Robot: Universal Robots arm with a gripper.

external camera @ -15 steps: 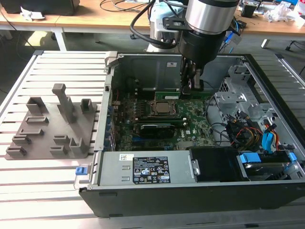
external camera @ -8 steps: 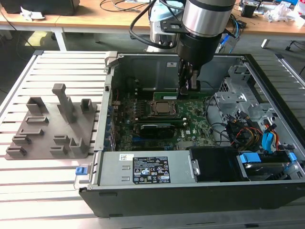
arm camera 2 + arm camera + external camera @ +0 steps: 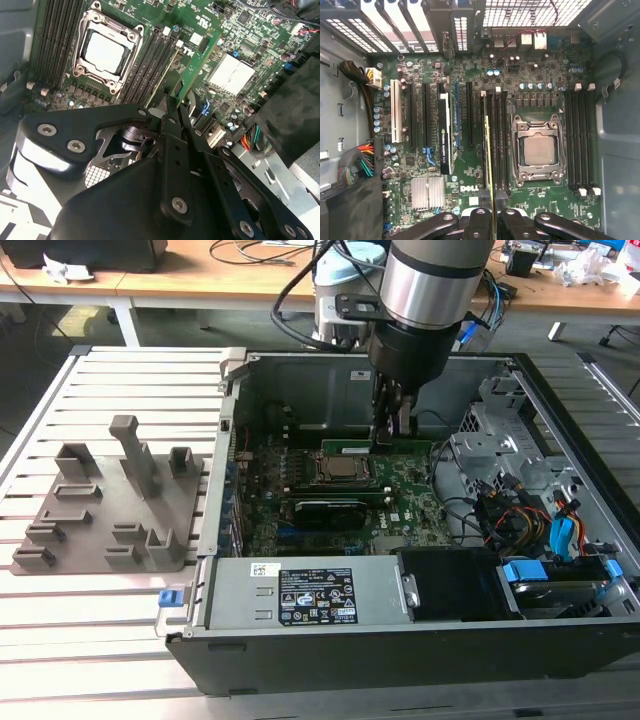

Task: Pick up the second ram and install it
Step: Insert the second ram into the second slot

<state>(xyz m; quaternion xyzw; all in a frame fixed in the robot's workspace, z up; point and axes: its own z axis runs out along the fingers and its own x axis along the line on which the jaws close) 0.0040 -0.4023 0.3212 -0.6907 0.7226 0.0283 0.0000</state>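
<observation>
The second ram (image 3: 350,448) is a thin green stick standing on edge inside the open computer case, along the black memory slots (image 3: 499,145) beside the CPU socket (image 3: 538,150). My gripper (image 3: 392,438) reaches down into the case and is shut on the stick near its middle. In the first wrist view the ram (image 3: 488,150) shows edge-on, running away from the gripper (image 3: 490,222) in line with a slot. In the second wrist view the green board (image 3: 195,65) sticks out from between the fingers (image 3: 172,117). Whether it sits fully in the slot I cannot tell.
The motherboard (image 3: 410,500) carries a black expansion card (image 3: 445,135) and a finned heatsink (image 3: 427,192). Drive cages and bundled cables (image 3: 520,520) crowd the exterior view's right. The power supply (image 3: 300,595) lies along the front. A grey fixture (image 3: 110,510) rests on the slatted table at the left.
</observation>
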